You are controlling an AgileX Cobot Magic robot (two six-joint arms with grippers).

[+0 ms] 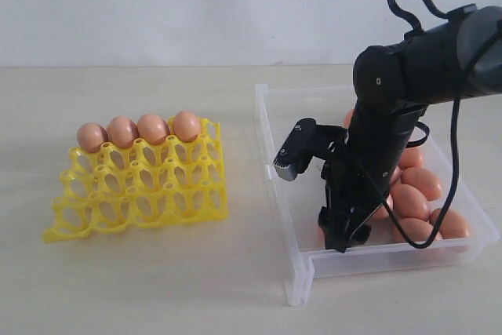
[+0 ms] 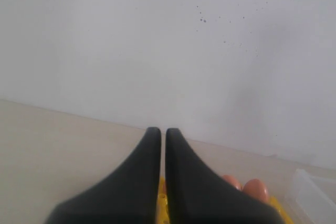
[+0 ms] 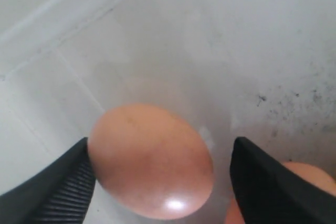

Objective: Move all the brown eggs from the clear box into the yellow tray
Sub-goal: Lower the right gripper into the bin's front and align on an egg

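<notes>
The clear box (image 1: 276,194) sits at three o'clock of the yellow tray (image 1: 141,190); inside it the nearer right gripper (image 3: 160,142), jaws spread wide, straddles one brown egg (image 3: 152,161), long axis roughly across the gap, nothing pinched yet

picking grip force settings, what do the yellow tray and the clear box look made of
The yellow tray looks like moulded plastic, bright and slightly glossy, with openwork cups. The clear box is apparently transparent plastic, smooth; the table shows through its walls, and dark scuffs mark its floor.
</notes>
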